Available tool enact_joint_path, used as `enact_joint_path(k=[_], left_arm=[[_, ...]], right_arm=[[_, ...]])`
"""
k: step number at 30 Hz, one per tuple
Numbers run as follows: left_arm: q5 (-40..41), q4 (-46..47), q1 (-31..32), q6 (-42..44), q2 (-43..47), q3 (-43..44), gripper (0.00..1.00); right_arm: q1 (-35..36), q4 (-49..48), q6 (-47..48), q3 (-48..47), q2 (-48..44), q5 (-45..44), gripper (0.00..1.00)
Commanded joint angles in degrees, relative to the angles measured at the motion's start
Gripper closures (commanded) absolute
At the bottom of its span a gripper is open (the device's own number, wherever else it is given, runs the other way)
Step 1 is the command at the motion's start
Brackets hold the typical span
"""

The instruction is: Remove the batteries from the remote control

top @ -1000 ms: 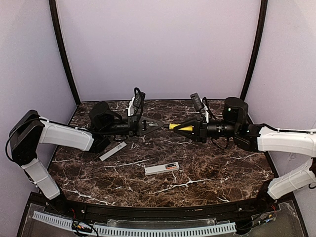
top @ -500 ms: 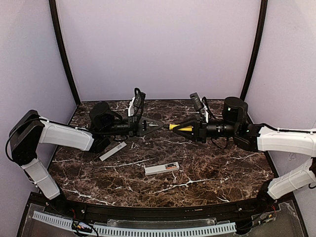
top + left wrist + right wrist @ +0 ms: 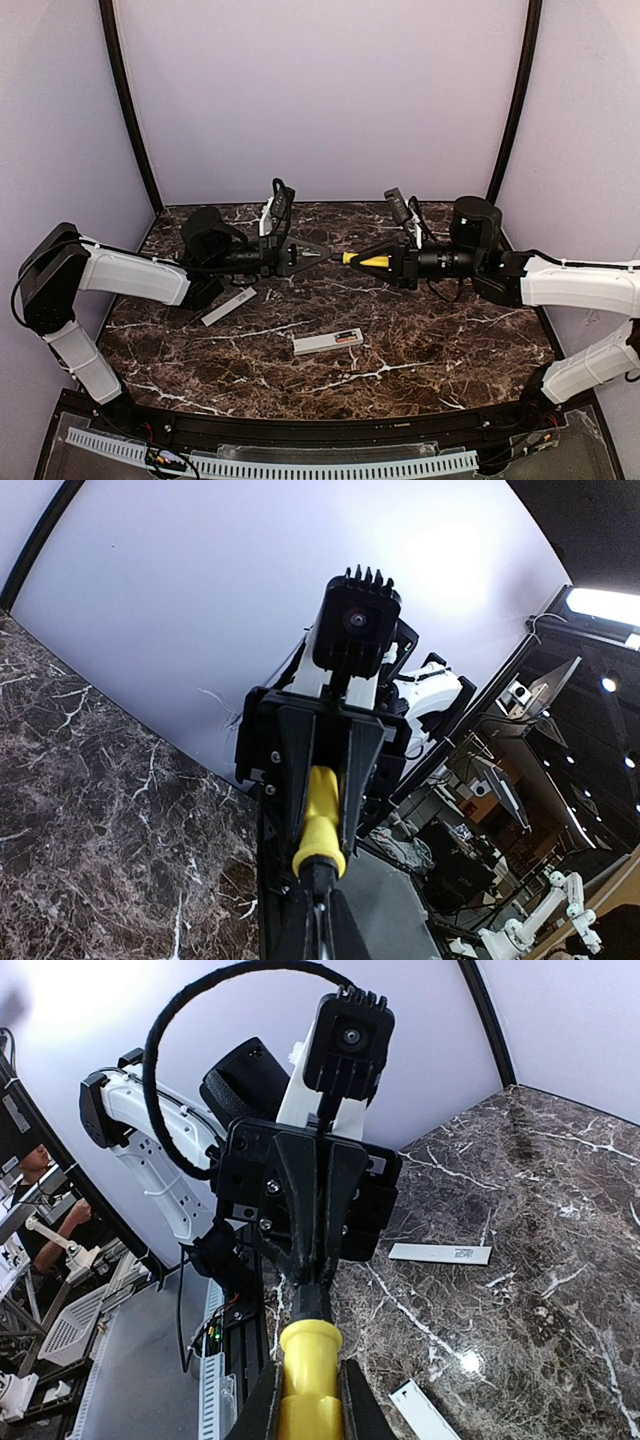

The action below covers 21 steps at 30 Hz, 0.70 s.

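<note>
Remote control (image 3: 328,342): lying flat on the desk (image 3: 450,340), nearest the arm bases, roughly midway between the arms, long axis running left-right, dark print toward its right end.
Cover strip (image 3: 228,307): lying flat, further back and left of the remote control, well apart from it, angled.
Yellow stick (image 3: 372,261): hanging level above the desk's rear half, bridging the two arms, dark tip pointing left.
Right gripper (image 3: 352,257): clamping the yellow handle, fingers pressing on both sides in its wrist view.
Left gripper (image 3: 322,251): facing the right one, fingers closed together at the stick's dark tip.
Both grippers: held clear of the desk.
</note>
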State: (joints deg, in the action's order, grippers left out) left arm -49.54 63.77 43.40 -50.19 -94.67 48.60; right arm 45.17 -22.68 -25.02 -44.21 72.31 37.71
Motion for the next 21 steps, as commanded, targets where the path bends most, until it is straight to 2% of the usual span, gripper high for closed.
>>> enact_joint_path(k=[1, 2, 3, 4, 5, 6, 7, 8, 10, 12, 14, 18, 21], left_arm=[[-1.3, 0.6, 0.3, 0.7, 0.3, -0.2, 0.95], [-1.6, 0.2, 0.3, 1.0, 0.5, -0.2, 0.91], [-1.8, -0.1, 0.3, 1.2, 0.6, -0.3, 0.79], [-1.8, -0.8, 0.3, 1.8, 1.0, -0.5, 0.72], [-1.6, -2.0, 0.2, 2.3, 1.6, -0.6, 0.59], [-1.1, -2.9, 0.2, 3.6, 2.0, -1.0, 0.53], [-0.9, -4.8, 0.1, 4.4, 2.9, -1.5, 0.42], [-0.1, -5.9, 0.2, 6.1, 3.4, -1.7, 0.38], [0.8, -9.2, 0.2, 8.6, 4.8, -2.5, 0.15], [2.1, -12.8, 0.2, 11.7, 6.3, -3.4, 0.06], [4.4, -17.6, 0.2, 15.5, 8.3, -4.5, 0.03], [12.4, -29.4, 0.2, 24.5, 12.9, -7.1, 0.02], [21.2, -38.4, 0.8, 30.2, 16.3, -9.1, 0.01]], right_arm=[[0.4, 0.6, 0.3, -0.7, 0.1, 0.6, 1.00], [0.5, 1.7, 0.4, -0.7, -0.2, 0.3, 1.00], [0.5, 2.8, 0.6, -0.7, -0.5, -0.1, 1.00], [0.5, 4.4, 0.7, -0.8, -0.8, -0.6, 1.00], [0.4, 5.9, 0.9, -0.8, -1.2, -1.2, 1.00], [0.5, 7.4, 1.1, -0.8, -1.7, -1.8, 1.00], [0.5, 9.1, 1.4, -0.8, -2.2, -2.4, 1.00], [0.4, 10.8, 1.5, -0.8, -2.9, -3.3, 1.00], [0.5, 14.5, 1.7, -0.7, -4.2, -5.0, 1.00], [0.4, 17.9, 1.9, -0.7, -5.2, -6.1, 1.00], [0.4, 21.3, 1.8, -0.8, -6.7, -8.3, 1.00], [0.4, 28.5, 1.2, -1.6, -9.2, -13.4, 1.00], [0.5, 33.5, 0.8, -2.8, -10.2, -16.9, 1.00]])
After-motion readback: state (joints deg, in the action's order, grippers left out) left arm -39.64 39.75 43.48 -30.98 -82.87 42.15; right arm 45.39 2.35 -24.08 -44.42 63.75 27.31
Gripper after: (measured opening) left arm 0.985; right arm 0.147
